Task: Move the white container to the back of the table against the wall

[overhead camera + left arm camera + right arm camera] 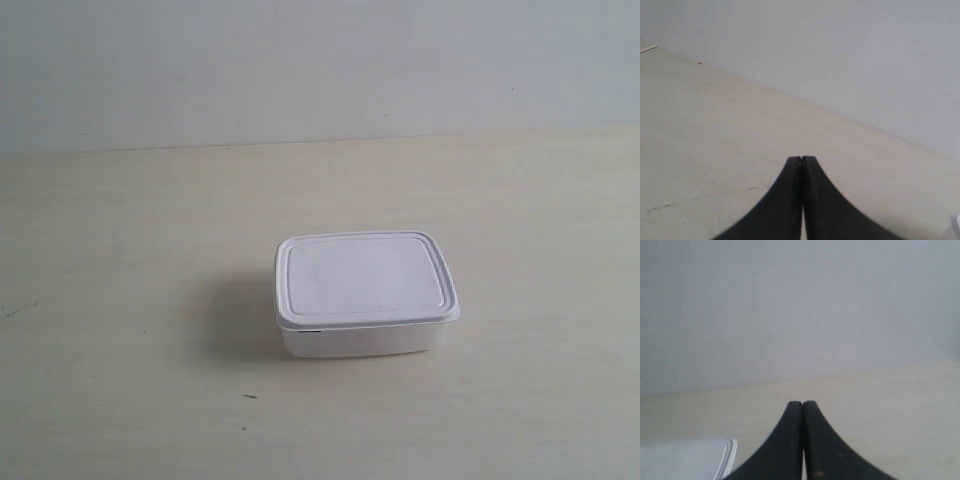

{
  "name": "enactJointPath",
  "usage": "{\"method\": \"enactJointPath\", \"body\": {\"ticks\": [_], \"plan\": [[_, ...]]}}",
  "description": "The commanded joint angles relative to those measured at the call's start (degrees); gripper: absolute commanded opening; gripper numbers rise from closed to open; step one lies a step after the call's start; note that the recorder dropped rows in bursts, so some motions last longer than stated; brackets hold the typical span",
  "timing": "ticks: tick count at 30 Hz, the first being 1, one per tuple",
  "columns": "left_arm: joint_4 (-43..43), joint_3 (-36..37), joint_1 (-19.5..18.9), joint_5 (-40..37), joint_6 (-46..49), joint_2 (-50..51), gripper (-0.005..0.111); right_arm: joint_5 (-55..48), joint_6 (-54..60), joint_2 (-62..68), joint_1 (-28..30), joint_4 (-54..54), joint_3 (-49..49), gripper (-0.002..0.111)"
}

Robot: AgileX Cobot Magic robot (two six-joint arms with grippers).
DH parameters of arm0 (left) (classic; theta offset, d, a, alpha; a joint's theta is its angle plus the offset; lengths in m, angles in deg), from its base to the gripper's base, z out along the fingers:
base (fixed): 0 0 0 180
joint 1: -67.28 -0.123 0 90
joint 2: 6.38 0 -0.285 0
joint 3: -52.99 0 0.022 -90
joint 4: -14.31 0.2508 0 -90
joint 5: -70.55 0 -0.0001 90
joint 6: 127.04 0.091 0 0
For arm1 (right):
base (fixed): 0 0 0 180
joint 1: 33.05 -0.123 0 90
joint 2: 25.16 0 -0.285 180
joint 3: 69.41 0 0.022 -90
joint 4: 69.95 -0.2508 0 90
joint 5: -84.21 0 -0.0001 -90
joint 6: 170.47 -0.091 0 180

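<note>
Starting with the exterior view, the container (365, 292) is seen lidded on the table (120, 250), well short of the back edge and the wall (300, 60); no arm is shown. In the left wrist view, the left gripper (802, 160) is pressed closed on nothing. In the right wrist view, the right gripper (802, 404) is likewise closed and empty, with the container's corner near. The move is judged not yet begun; a push toward the back edge is called for.

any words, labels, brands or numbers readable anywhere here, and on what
None can be read in any view. The white container and its lid are blank; one tiny dark mark under the lid's rim is too small to tell. The table has only specks, the wall is unmarked, and the left gripper and right gripper bear no lettering.
</note>
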Motion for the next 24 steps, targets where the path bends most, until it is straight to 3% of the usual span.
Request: {"method": "enactJointPath", "body": {"ticks": [1, 5, 10, 14, 17, 19, 24], "plan": [[-5.25, -0.01, 0.18, 5.38, -0.41, -0.18, 0.000, 6.98, -0.28, -0.13, -0.05, 0.30, -0.24, 0.000], [-6.69, -0.01, 0.18, 5.75, -10.86, -0.18, 0.000, 9.89, -0.28, -0.13, -0.05, 0.19, -0.24, 0.000], [-6.69, -0.01, 0.18, 5.78, -15.33, -0.18, 0.000, 11.70, -5.20, -0.13, -0.05, -0.12, -0.24, 0.000], [-3.37, -2.59, 0.18, -2.01, -13.83, 0.61, 0.000, 3.10, -7.72, 0.68, -0.05, 0.07, 1.19, 0.000], [-0.91, -8.38, 0.18, -7.24, -13.51, 4.14, 0.000, -5.66, -6.89, 4.25, -0.05, 0.05, 6.70, 0.000], [4.22, -13.61, 0.18, -12.11, -13.40, 9.11, 0.000, -5.87, -6.89, 8.55, -0.05, 0.05, 11.15, 0.000], [11.28, -35.88, 0.18, -29.32, -12.05, 34.34, 0.000, -11.31, -6.20, 29.35, -0.05, 0.41, 28.58, 0.000]]}}
